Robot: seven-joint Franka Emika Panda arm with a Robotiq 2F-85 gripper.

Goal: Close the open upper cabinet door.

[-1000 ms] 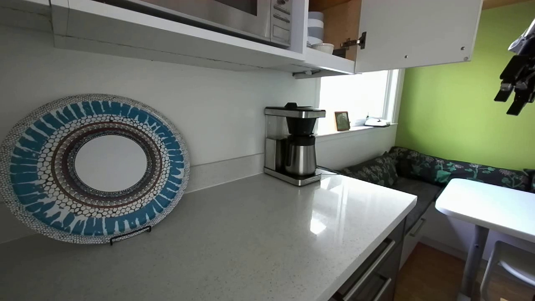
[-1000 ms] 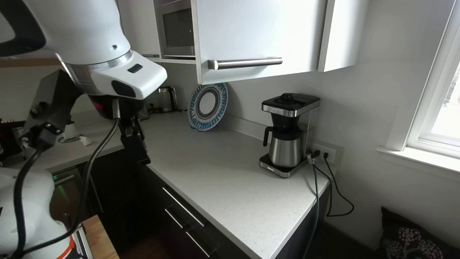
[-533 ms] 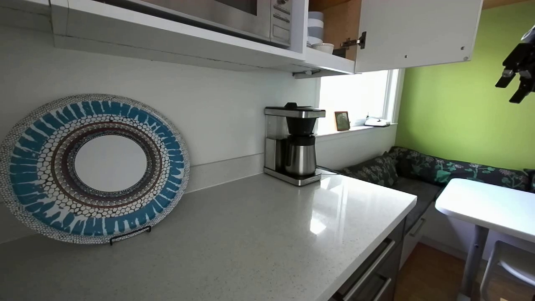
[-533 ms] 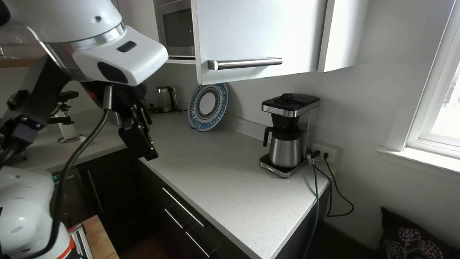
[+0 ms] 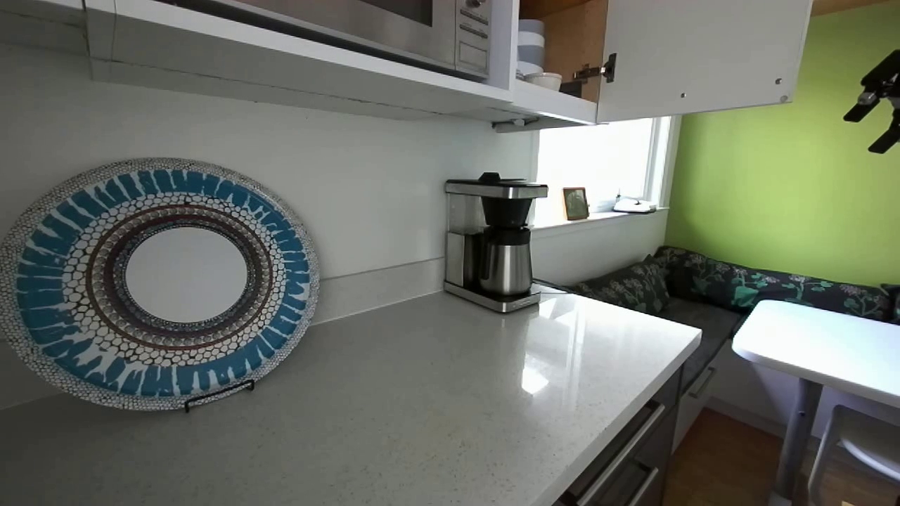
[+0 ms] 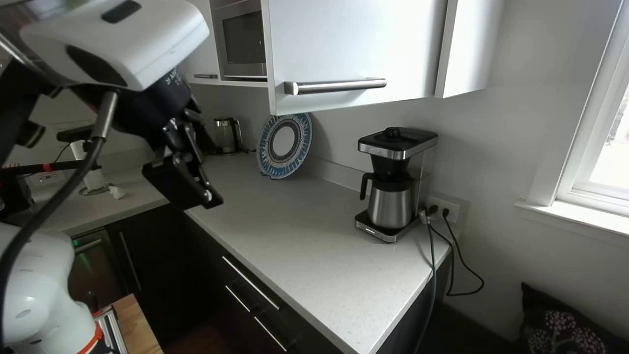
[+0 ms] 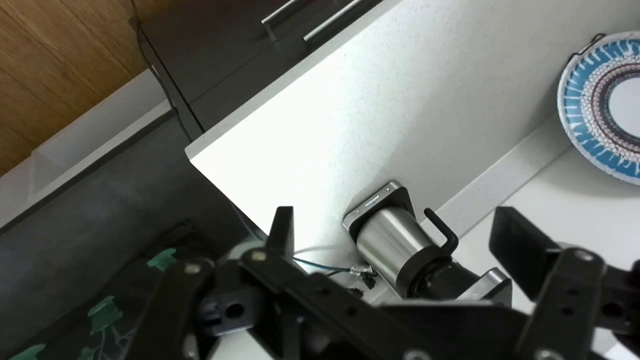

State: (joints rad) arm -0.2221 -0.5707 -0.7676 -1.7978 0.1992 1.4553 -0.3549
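Note:
The upper cabinet door stands open in both exterior views. Its plain white inner face (image 5: 703, 56) shows in an exterior view, with a hinge at the cabinet side. Its outer face (image 6: 354, 49) carries a steel bar handle (image 6: 336, 87) in an exterior view. Its top is cut off by the frames. My gripper (image 5: 870, 132) is right of the door's free edge, apart from it. In an exterior view, the gripper (image 6: 210, 195) hangs left of the door and lower than the handle. In the wrist view, the gripper's fingers (image 7: 395, 215) are wide apart with nothing held. The door cannot be made out there.
A coffee maker (image 6: 390, 196) stands on the counter (image 6: 290, 246) below the door. A round patterned plate (image 6: 285, 146) leans at the wall. A microwave (image 5: 394, 28) sits beside the open cabinet, which holds bowls (image 5: 531, 46). A table (image 5: 830, 344) stands beyond.
The arm has moved: the gripper rises in both exterior views and its fingertips shift slightly right, while its tilt changes. The door has not moved.

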